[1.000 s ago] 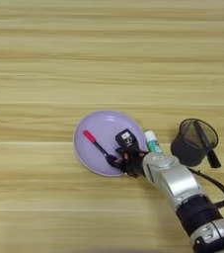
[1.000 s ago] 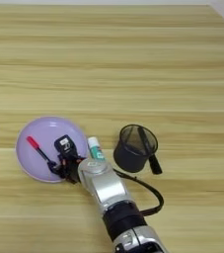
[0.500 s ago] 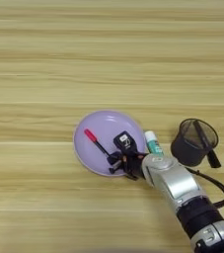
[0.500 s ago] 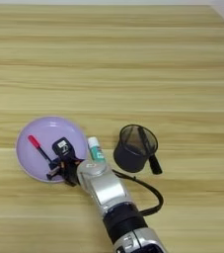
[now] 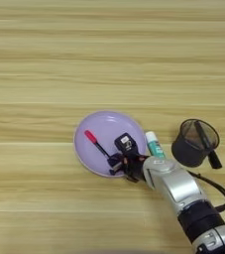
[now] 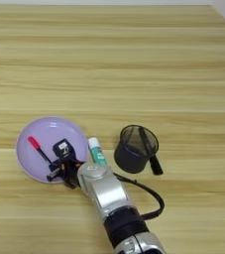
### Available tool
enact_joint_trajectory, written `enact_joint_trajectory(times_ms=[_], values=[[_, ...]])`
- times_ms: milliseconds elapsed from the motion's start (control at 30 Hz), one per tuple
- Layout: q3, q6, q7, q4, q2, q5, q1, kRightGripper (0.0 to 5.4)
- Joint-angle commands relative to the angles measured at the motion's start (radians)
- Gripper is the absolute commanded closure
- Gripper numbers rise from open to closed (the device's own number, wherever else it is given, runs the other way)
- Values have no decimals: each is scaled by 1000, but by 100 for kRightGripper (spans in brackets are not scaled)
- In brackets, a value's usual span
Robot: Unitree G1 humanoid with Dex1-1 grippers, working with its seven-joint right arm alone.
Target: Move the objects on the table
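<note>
The pen (image 5: 98, 147) lies in the purple plate (image 5: 104, 126) as it did a second ago, while the gripper (image 5: 120, 159) has edged slightly left over its lower end; whether the fingers clamp it I cannot tell. The glue stick (image 5: 154, 145) stays on the table (image 5: 84, 59) beside the plate, unmoved.

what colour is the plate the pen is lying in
Pale lilac: the round purple plate holds the slim black pen with one red end. It shows best in the left eye view.

Pen (image 5: 97, 146) on plate (image 5: 100, 126), seemingly flat.

Grained wood table (image 5: 109, 59), black mesh cup (image 5: 193, 144)
</note>
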Motion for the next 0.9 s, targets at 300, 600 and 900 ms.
enact_joint_trajectory(times_ms=[300,600,900], values=[[-30,1,-34,-107,9,23,-4,498],[-43,-1,-40,-144,17,41,0,498],[-47,-9,-41,-154,21,40,0,498]])
